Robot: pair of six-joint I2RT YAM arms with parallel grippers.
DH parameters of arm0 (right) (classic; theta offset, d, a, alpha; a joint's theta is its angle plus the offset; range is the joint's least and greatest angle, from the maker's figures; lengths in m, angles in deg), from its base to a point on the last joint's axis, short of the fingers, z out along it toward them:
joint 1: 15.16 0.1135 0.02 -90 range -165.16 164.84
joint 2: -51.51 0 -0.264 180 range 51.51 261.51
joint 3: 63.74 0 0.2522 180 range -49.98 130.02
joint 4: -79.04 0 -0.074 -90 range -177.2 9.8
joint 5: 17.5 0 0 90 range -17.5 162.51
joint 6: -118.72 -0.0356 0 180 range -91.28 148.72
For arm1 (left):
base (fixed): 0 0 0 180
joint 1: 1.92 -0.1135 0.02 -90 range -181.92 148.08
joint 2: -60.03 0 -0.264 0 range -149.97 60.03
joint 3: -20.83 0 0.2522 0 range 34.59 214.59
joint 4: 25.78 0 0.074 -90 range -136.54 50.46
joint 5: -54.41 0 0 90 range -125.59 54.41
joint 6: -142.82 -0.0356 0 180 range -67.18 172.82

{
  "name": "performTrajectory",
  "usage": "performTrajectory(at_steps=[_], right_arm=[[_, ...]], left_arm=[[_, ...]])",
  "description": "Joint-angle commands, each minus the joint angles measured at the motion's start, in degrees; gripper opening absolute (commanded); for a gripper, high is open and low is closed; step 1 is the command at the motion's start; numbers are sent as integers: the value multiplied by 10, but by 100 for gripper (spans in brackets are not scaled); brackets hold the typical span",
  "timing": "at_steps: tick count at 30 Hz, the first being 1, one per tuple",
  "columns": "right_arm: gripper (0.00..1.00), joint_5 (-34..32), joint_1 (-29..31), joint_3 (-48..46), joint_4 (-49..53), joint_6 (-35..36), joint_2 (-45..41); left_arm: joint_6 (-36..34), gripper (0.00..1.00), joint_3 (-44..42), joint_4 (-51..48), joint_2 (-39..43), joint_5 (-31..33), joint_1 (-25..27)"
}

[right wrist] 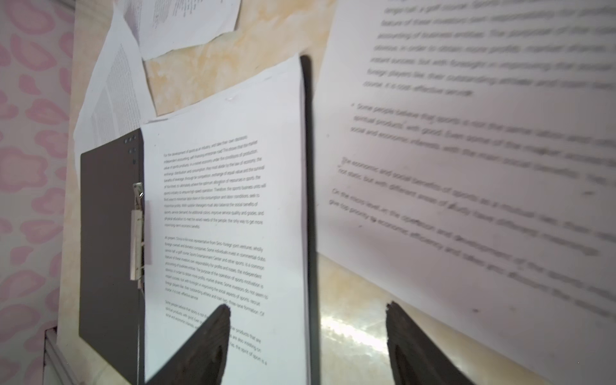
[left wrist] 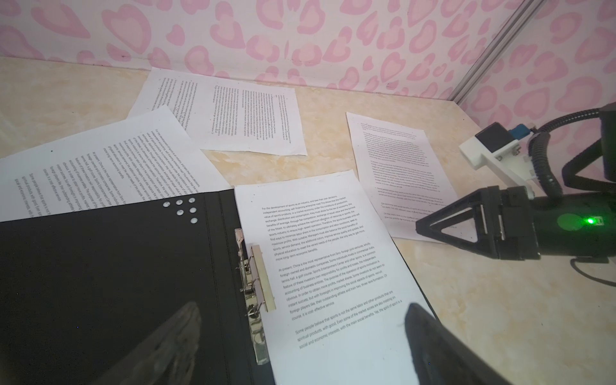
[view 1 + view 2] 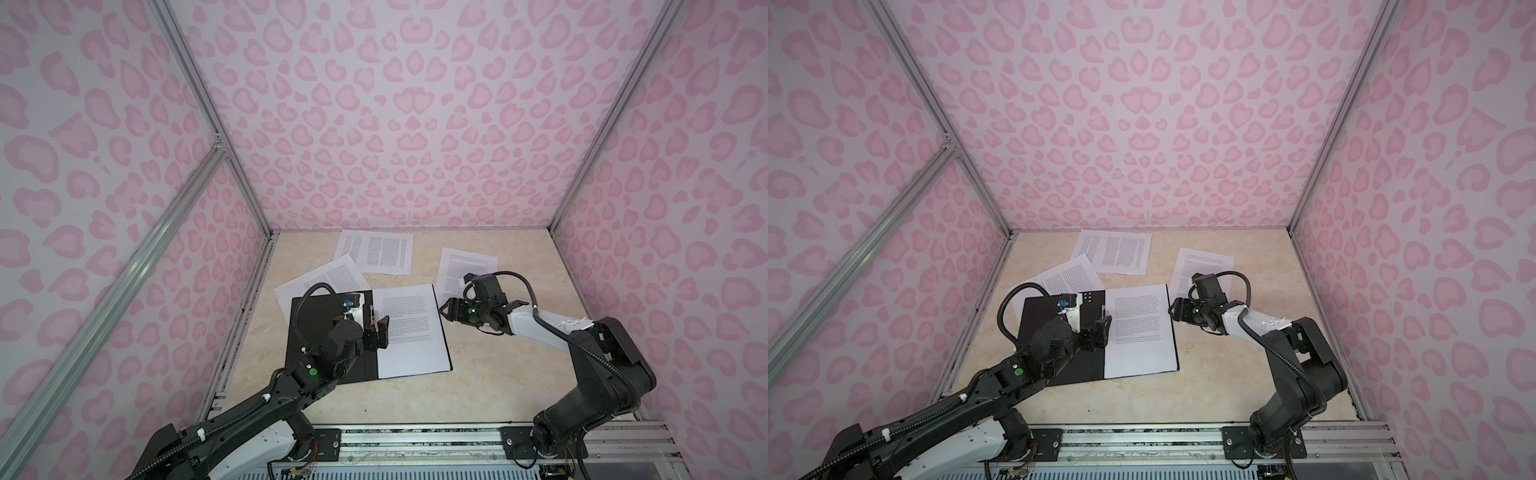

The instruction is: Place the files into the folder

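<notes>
The folder (image 3: 320,307) lies open on the table, black inside up, with its metal spine clip (image 2: 253,283) bare. A stack of white printed files (image 3: 411,332) rests on its right half. My left gripper (image 3: 380,328) hangs open over the spine, one finger above the black cover and the other above the stack (image 2: 333,266); nothing is between them. My right gripper (image 3: 444,309) stands open and empty just off the folder's right edge (image 1: 310,200), straddling that edge in the right wrist view. Under the right arm lies a loose file (image 3: 461,266).
Two more loose files lie behind the folder: one near the back wall (image 3: 376,253), one partly tucked under the folder's far left corner (image 3: 328,278). Pink patterned walls close in the beige table (image 3: 498,374) on three sides. A metal rail (image 3: 415,440) runs along the front.
</notes>
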Motion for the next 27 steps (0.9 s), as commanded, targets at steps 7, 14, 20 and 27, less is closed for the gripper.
performTrajectory(at_steps=[7,14,20,27], right_arm=[[76,-25,-34,90,28,-22,75],[77,-24,-57,195,74,-9,167],[81,-13,-89,277,103,3,218],[98,17,-86,369,181,24,289]], left_arm=[[-3,97,7,5,-5,-17,-1],[-8,98,15,7,-24,-54,-1],[-16,99,28,15,-52,-122,-1],[-18,100,46,18,-97,-176,0]])
